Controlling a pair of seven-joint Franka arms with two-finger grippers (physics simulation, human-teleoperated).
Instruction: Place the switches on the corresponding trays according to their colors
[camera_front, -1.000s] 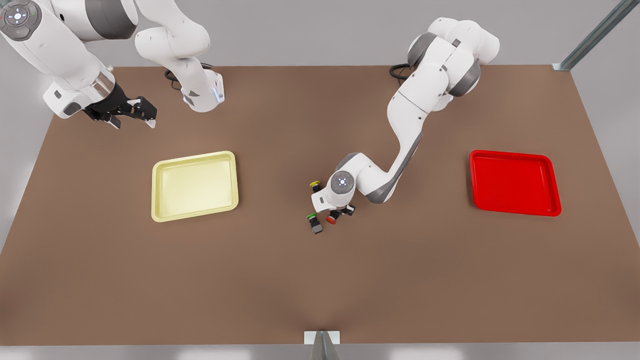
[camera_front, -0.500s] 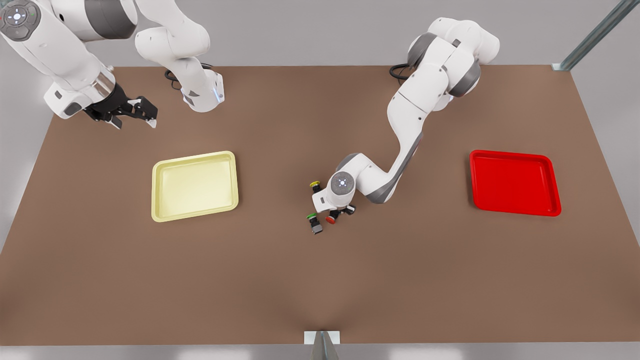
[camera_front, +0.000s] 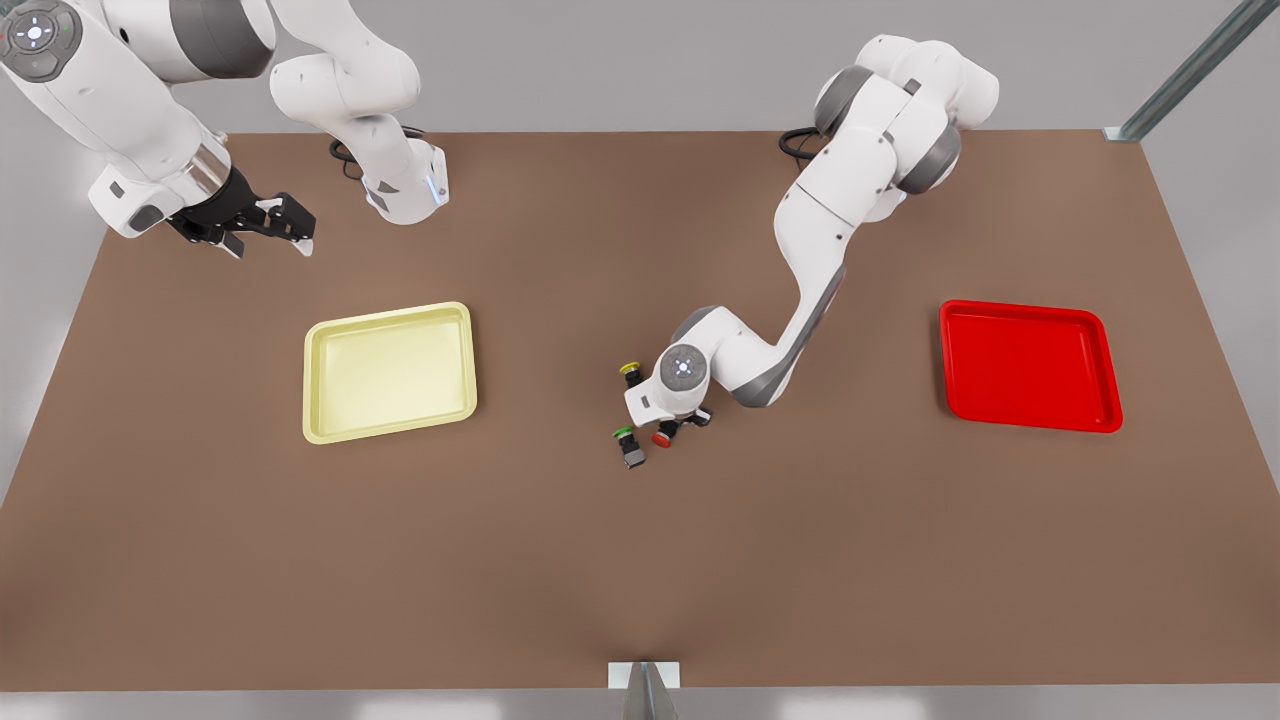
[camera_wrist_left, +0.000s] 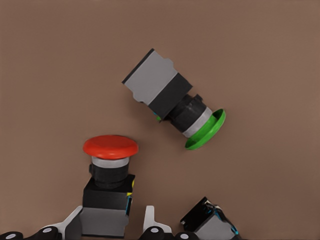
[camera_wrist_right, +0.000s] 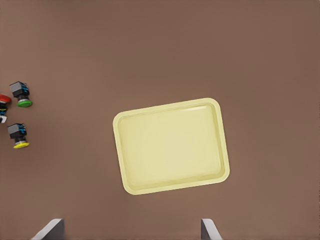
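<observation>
Front view: left gripper (camera_front: 678, 428) is sitting low at table (camera_front: 640, 560) centre over the red switch (camera_front: 662, 438); green switch (camera_front: 628, 446) is lying just to its left, yellow switch (camera_front: 631, 372) farther back. Right gripper (camera_front: 262, 228) is waiting, fingers spread, far left beyond the pale yellow tray (camera_front: 390, 372). Red tray (camera_front: 1030, 365) is lying right.

Left wrist view: fingers (camera_wrist_left: 151, 224) are flanking the red switch's body, contact unclear.

Right wrist view: finger tips are standing wide apart.

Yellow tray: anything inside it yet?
Nothing. The yellow tray has a bare floor in the right wrist and front views. The red switch, green switch and yellow switch lie on the table.
</observation>
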